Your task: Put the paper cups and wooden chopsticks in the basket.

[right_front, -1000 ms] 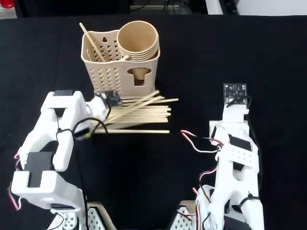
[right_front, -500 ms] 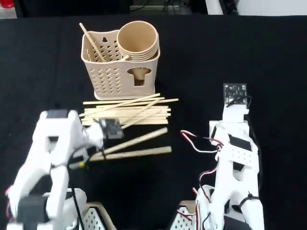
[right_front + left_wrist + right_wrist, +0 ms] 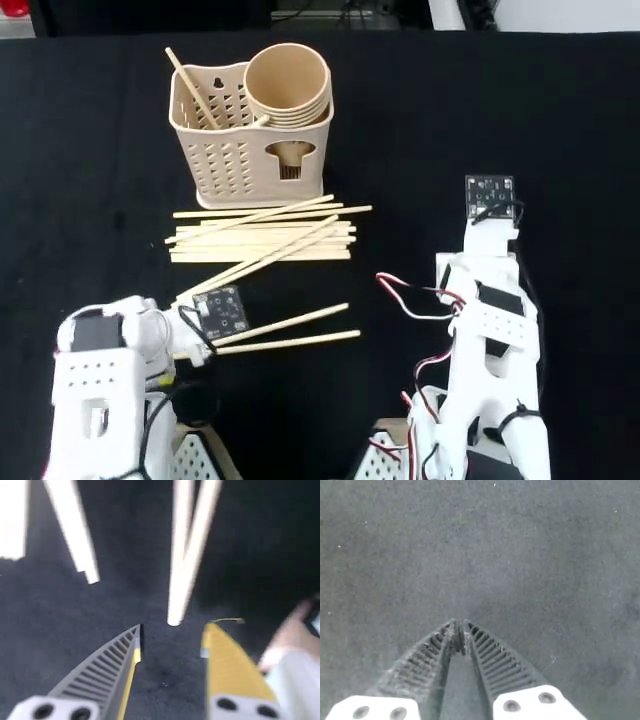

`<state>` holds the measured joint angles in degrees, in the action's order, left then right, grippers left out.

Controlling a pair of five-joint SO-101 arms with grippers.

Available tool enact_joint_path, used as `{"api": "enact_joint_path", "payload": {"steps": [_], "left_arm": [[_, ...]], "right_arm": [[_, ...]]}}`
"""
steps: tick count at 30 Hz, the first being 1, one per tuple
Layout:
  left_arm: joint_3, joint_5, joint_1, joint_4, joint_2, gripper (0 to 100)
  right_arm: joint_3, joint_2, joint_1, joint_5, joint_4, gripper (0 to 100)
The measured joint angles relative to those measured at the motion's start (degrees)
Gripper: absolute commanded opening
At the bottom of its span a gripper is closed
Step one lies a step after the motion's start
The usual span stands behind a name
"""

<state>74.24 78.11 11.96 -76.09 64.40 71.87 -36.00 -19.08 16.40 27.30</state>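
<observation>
The black table (image 3: 520, 110) is carrying everything. The basket (image 3: 240, 165) is standing well ahead of the left gripper (image 3: 170, 639), holding the stacked paper cups (image 3: 288, 82) and one leaning chopstick (image 3: 190, 85). The pile of wooden chopsticks (image 3: 262, 238) is lying between that gripper and the basket. Two loose chopsticks (image 3: 180, 590) are lying with their near ends just in front of its fingertips, which are standing apart and gripping nothing. The right gripper (image 3: 459, 630) is hanging over bare table with its fingers pressed together, well to the side of the pile.

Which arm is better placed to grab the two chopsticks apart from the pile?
Left. The left gripper is open just short of the two chopsticks; the right gripper is shut over bare cloth.
</observation>
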Motion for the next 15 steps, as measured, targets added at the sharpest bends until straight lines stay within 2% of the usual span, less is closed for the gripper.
{"api": "enact_joint_path", "payload": {"steps": [5, 8, 11, 13, 15], "left_arm": [[3.16, -7.56, 2.02, 3.34, 9.49, 25], [3.08, -13.27, 0.00, 0.53, 14.33, 25], [0.18, -18.55, -7.65, -5.10, 18.81, 25], [-2.99, -23.56, -15.38, -8.70, 21.10, 25], [-5.45, -29.27, -24.00, -8.70, 21.98, 25]], "right_arm": [[0.00, 0.00, 0.00, 0.00, 0.00, 1.8], [0.00, 0.00, 0.00, 0.00, 0.00, 1.8], [0.00, 0.00, 0.00, 0.00, 0.00, 1.8], [0.00, 0.00, 0.00, 0.00, 0.00, 1.8], [0.00, 0.00, 0.00, 0.00, 0.00, 1.8]]}}
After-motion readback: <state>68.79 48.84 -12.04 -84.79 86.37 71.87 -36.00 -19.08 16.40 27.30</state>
